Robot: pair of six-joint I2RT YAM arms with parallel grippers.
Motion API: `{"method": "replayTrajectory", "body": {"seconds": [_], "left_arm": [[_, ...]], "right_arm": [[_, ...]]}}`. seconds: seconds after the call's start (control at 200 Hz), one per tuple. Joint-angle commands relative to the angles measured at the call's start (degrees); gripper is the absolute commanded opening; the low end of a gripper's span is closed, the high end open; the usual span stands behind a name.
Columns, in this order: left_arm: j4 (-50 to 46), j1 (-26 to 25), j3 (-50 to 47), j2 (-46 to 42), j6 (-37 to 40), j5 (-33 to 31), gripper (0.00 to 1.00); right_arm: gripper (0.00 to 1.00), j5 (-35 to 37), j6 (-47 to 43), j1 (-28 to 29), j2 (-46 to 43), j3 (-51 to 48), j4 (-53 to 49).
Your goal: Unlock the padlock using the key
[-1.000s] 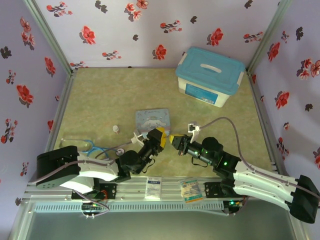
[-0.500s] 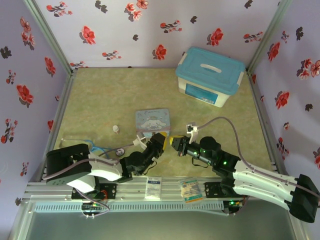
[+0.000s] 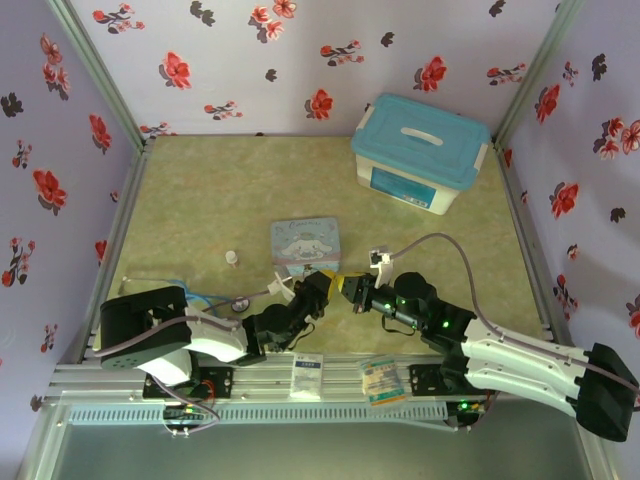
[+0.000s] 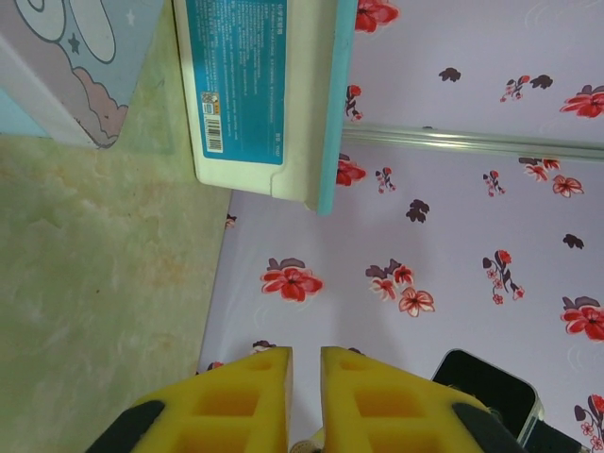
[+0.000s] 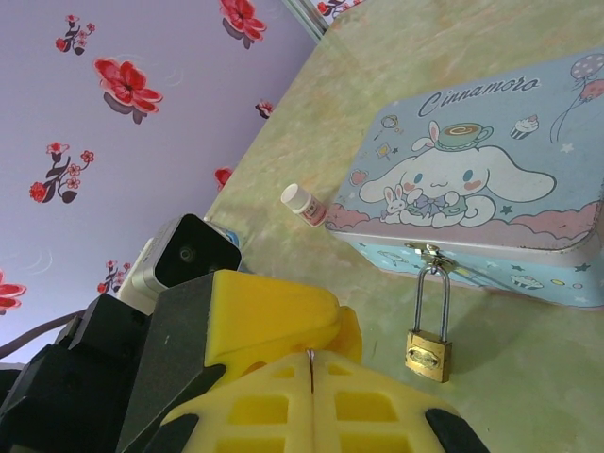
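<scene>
— Tool on the left (image 4: 305,363): status?
— My yellow pads (image 4: 255,401) stand almost together, with a narrow slit between them. I cannot tell whether they clamp anything.

— Tool on the right (image 5: 311,370)?
— Clenched, pads flush. A thin dark sliver stands in the seam. I judge it to be the key (image 5: 311,354), though it is too small to confirm.

— Location of the padlock (image 5: 428,354)?
— Just right of that tool in its wrist view. It hangs by its shackle (image 5: 431,297) from the hasp (image 5: 429,253) on the front wall of the cartoon tin (image 5: 472,179), with the brass body low at the foot of the tin. I cannot tell whether the body touches the surface (image 5: 283,123).

— Handling notes?
— These are judgements. Both parts are rigid metal, light and smooth. The padlock will probably swing on the hasp and turn away under the key tip. Take the brass body by its flat faces, and leave free the bottom end, where I expect the keyway. The key is slim and may twist or slip between the pads. Grip its head squarely, with the blade in line with the body. The tin looks light and may slide if pushed.
</scene>
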Motion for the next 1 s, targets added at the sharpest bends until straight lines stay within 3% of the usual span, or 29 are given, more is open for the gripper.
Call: {"method": "replayTrajectory", "body": {"seconds": [0.0,0.22,0.28,0.385,0.435,0.49,0.59,0.66,0.73,0.78,0.91,0.995], "left_arm": [[2.0,0.4,-0.6,0.8,-0.7,-0.4,0.14],[2.1,0.4,-0.6,1.2,-1.2,-0.4,0.06],[2.0,0.4,-0.5,1.2,-0.9,-0.4,0.00],[2.1,0.5,-0.7,0.7,0.4,-0.3,0.00],[2.0,0.8,-0.7,-0.1,3.0,0.1,0.00],[1.7,1.9,-1.1,-1.5,7.0,2.8,0.00],[1.2,7.1,-1.8,-4.2,14.2,14.9,0.00],[-2.2,12.0,-1.3,-6.1,17.8,27.6,0.00],[-8.4,16.9,1.4,-7.9,20.9,42.2,0.00],[-13.7,18.2,3.3,-9.8,23.5,47.8,0.00],[-33.6,17.8,9.1,-17.1,34.6,51.5,0.00],[-39.1,17.6,10.7,-20.9,38.3,51.5,0.00]], "right_arm": [[0.00,0.2,-1.1,0.4,-0.3,0.6,2.1],[0.00,0.2,-1.1,0.6,-3.0,-1.3,3.6],[0.00,0.3,-1.0,0.5,-3.7,-1.8,3.4],[0.00,-1.0,-1.0,0.5,-3.9,-1.6,2.3],[0.20,-1.7,-1.6,0.4,-4.7,-0.4,-0.7],[0.53,-1.6,-3.7,0.0,-6.5,1.1,-6.0],[0.74,-7.5,-7.3,-4.7,-9.7,3.9,-14.5],[0.99,-17.4,-6.9,-9.8,-10.6,4.8,-15.0],[0.99,-25.3,-5.5,-13.4,-10.6,5.7,-13.7],[0.98,-29.6,-4.4,-15.0,-10.3,5.8,-11.2],[0.91,-38.7,-0.9,-17.3,-6.9,6.3,-4.1],[0.82,-41.6,2.4,-17.5,-3.8,5.5,2.5]]}}
